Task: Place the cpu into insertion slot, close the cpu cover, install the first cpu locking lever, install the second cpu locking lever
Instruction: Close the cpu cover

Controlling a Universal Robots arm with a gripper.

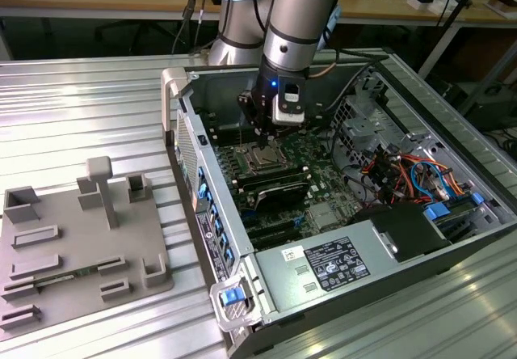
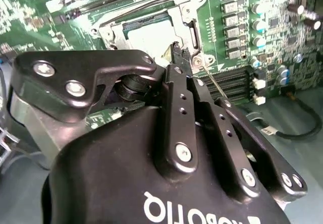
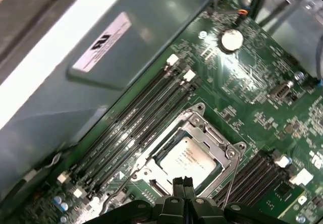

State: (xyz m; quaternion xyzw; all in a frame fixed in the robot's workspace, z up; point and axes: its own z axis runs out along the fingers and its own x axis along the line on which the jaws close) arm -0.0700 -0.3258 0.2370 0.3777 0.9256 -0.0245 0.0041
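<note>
Silvery-grey and square, the cpu (image 3: 185,158) lay seated in the insertion slot (image 3: 144,172) on the green circuit board (image 3: 242,82). The cpu cover (image 3: 204,133) lay folded down flat around it, its window framing the chip's metal top. Your gripper (image 3: 182,182) hung just over one edge of the socket, its two black fingertips (image 2: 177,52) pressed together with nothing visible between them, so you had it clenched and not grasping any part. A thin wire locking lever (image 3: 231,176) ran along one side of the socket, just beside those fingertips. In the second wrist view it slanted past them, but you could not tell from either wrist view whether they touched it, nor whether it was latched. Long black memory slots (image 3: 131,128) flanked the socket on both sides, and a round silver coin cell (image 3: 231,40) sat further off on the board. In the exterior view your arm (image 1: 299,19) reached down into the open computer case (image 1: 212,213), which stood on a ribbed metal table (image 1: 81,108), with a grey fixture plate (image 1: 73,250) lying well apart toward the exterior view's left.
</note>
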